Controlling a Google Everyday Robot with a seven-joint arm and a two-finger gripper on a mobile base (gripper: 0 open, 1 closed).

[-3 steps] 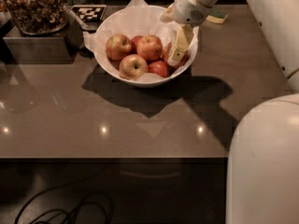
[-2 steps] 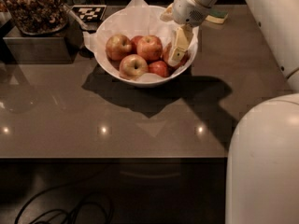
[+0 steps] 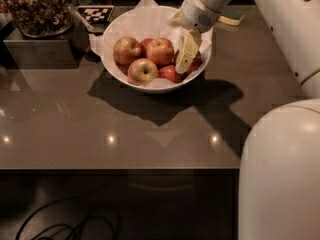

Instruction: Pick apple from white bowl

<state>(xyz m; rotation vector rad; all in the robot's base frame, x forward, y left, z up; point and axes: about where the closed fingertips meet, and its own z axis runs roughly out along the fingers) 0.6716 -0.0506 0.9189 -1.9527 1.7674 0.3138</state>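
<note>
The white bowl [image 3: 112, 39], lined with white paper, stands at the back of the dark table and holds several apples. My gripper [image 3: 185, 58] reaches down into the bowl's right side. An orange-red apple [image 3: 197, 63] lies right behind the gripper and is mostly hidden by it. Two more orange-red apples lie at the bowl's left [image 3: 127, 50] and middle [image 3: 160, 50]. A yellower apple [image 3: 142, 71] with a stem dimple lies in front. A small deep-red apple [image 3: 170, 73] lies beside the gripper's tip.
A container of brownish snacks [image 3: 37, 6] on a grey box stands at the back left. A checkered marker card [image 3: 95, 14] lies behind the bowl. A yellow-green sponge [image 3: 231, 18] lies at the back right. My white arm and base [image 3: 280, 174] fill the right side.
My gripper has shifted slightly down and to the left inside the bowl's right side. The apples and the bowl have not moved.
</note>
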